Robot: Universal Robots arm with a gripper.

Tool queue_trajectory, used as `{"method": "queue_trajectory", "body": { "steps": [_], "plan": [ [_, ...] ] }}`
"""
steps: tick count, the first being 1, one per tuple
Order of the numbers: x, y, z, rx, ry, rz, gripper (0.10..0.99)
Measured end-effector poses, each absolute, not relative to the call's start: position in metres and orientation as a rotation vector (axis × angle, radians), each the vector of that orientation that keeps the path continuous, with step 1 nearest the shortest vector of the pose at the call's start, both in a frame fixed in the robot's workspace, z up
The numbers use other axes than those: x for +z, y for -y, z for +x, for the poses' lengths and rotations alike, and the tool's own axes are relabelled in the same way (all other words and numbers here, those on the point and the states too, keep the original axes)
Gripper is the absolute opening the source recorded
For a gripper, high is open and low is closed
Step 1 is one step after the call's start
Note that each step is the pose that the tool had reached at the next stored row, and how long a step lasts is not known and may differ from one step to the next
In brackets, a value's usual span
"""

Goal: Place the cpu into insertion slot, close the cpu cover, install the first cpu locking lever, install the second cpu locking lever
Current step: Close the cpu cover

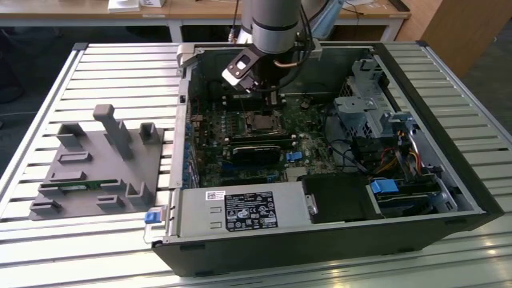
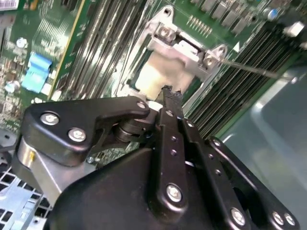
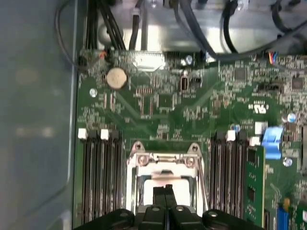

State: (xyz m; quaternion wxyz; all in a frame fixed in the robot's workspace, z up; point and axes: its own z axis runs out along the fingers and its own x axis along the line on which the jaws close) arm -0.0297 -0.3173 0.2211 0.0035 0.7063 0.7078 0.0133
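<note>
Gripper up close, fingers pressed together, pinching nothing, tips right above the cpu cover and the cpu lying inside its window (seated flat, seemingly). Danger, arguably: an off-centre push tilts the cpu out of its seat.

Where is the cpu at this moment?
In the first wrist view, the cpu lies framed by the cpu cover, between the memory slots, close to the hand.

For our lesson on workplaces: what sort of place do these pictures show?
Probably a robotics lab or test workshop: a robot arm reaches into an open computer case on a slatted metal table, with a grey fixture block beside it and desks behind.
</note>
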Motion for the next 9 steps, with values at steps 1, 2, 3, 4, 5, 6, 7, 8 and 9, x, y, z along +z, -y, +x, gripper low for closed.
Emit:
{"method": "queue_trajectory", "body": {
  "steps": [1,2,3,4,5,6,7,8,9],
  "plan": [
    [0.221,0.317,-0.031,0.042,-2.219,2.214,0.106],
    [0.22,0.317,-0.033,0.042,-2.219,2.214,0.106],
    [0.22,0.317,-0.035,0.042,-2.219,2.214,0.106],
    [0.219,0.317,-0.037,0.042,-2.219,2.214,0.106],
    [0.219,0.317,-0.038,0.042,-2.219,2.214,0.106],
    [0.218,0.317,-0.039,0.042,-2.219,2.214,0.106],
    [0.218,0.317,-0.041,0.042,-2.219,2.214,0.106],
    [0.217,0.317,-0.042,0.042,-2.219,2.214,0.106],
    [0.216,0.317,-0.044,0.042,-2.219,2.214,0.106]
  ]
}}
